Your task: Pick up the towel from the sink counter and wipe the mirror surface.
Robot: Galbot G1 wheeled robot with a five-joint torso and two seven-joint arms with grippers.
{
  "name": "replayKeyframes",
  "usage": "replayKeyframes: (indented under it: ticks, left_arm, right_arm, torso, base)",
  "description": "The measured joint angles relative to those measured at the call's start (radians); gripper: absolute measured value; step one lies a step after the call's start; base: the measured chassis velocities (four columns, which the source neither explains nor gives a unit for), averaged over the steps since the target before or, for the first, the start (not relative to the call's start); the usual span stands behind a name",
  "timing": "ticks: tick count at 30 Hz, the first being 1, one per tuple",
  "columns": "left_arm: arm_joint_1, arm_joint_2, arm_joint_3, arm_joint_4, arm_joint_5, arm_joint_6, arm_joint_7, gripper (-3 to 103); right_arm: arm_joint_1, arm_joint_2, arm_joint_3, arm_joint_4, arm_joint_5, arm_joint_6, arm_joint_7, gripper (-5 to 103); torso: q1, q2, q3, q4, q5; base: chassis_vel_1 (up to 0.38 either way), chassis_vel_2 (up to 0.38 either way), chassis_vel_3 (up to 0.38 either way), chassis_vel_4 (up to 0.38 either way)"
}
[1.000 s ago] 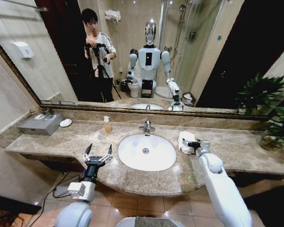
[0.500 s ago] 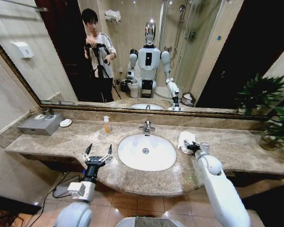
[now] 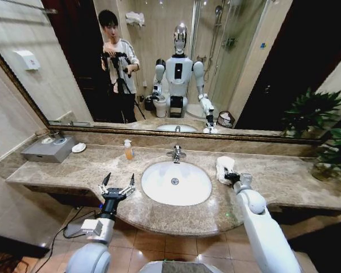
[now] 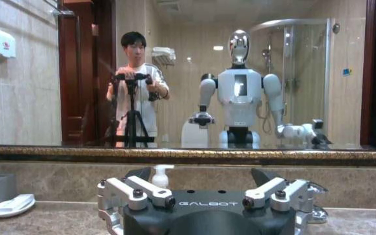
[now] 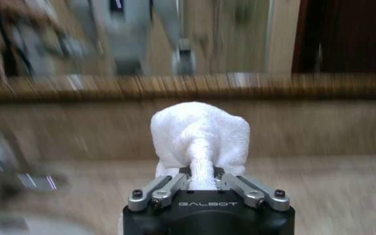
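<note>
The white towel (image 3: 223, 166) lies bunched just right of the basin (image 3: 176, 183), on the brown marble sink counter (image 3: 290, 182). My right gripper (image 3: 229, 176) is shut on its lower fold. In the right wrist view the towel (image 5: 199, 139) rises as a lump from the pinched gripper (image 5: 201, 182), facing the mirror's bronze frame (image 5: 253, 85). The wide mirror (image 3: 261, 68) spans the wall behind the counter. My left gripper (image 3: 118, 185) hovers open at the counter's front edge, left of the basin; in the left wrist view this gripper (image 4: 201, 177) holds nothing.
A chrome tap (image 3: 176, 152) stands behind the basin and a soap bottle (image 3: 128, 149) to its left. A grey tissue box (image 3: 50, 149) and a white dish (image 3: 78, 147) sit at the far left. A potted plant (image 3: 329, 162) fills the counter's right end.
My right gripper has closed on the towel on the counter, bunching it. The left arm has not moved.
</note>
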Motion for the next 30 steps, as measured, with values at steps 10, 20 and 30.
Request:
replayKeyframes:
  ticks: [10,20,30]
  left_arm:
    - [0.0,0.0,0.0,0.0,0.0,0.0,0.0,100]
    - [0.0,0.0,0.0,0.0,0.0,0.0,0.0,100]
    - [0.0,0.0,0.0,0.0,0.0,0.0,0.0,100]
  right_arm:
    - [0.051,-0.014,-0.078,0.232,-0.007,0.117,0.127,13]
    - [0.33,-0.047,-0.184,0.201,0.022,0.068,0.141,13]
    - [0.544,-0.031,-0.246,0.106,0.05,0.016,0.15,13]
  torso:
    - [0.0,0.0,0.0,0.0,-0.0001]
    - [0.0,0.0,0.0,0.0,-0.0002]
    - [0.0,0.0,0.0,-0.0001,-0.0001]
  base:
    - [0.0,0.0,0.0,0.0]
    - [0.0,0.0,0.0,0.0]
    - [0.0,0.0,0.0,0.0]
